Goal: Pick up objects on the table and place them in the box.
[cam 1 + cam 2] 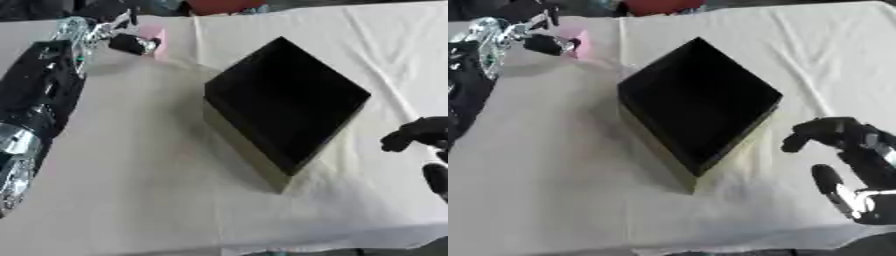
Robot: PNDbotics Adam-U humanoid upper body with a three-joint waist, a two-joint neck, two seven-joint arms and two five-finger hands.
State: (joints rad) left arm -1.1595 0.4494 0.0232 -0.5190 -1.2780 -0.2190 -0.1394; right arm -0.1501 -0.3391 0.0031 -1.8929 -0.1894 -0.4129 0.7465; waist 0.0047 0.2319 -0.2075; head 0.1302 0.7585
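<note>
A black open box [284, 102] stands askew in the middle of the white cloth, its inside dark. At the far left a pink object [156, 39] stands on the cloth. My left hand [131, 42] is stretched out to it, its fingers open at the pink object's left side. My right hand [852, 160] rests at the right edge beside the box, fingers relaxed and holding nothing.
The white cloth [131, 175] covers the table and is wrinkled at the far right. A red shape [223, 6] shows past the far edge. My left arm [35, 100] lies along the left side.
</note>
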